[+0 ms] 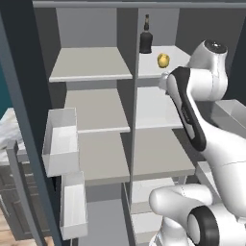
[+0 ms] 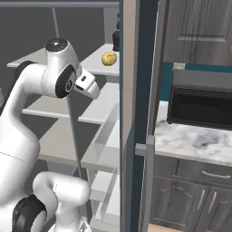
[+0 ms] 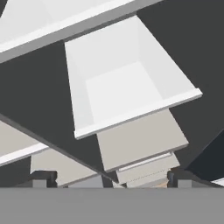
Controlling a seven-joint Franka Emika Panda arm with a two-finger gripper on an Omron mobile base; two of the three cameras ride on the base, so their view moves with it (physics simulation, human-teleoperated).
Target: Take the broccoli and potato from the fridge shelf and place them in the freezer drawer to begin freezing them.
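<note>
Here, the smooth, rounded golden-yellow potato point(image 1: 163, 60) sits on a flat pale grey fridge shelf point(image 1: 91, 65) in the upper right of the left base view, just beside a dark glossy bottle point(image 1: 146, 39). In the hand view, the gripper point(image 3: 109, 178) has its two dark finger tips point(image 3: 43, 177) spread wide, holding nothing, below a pale translucent box-shaped bin point(image 3: 127, 83). The potato lies well apart from it.
</note>
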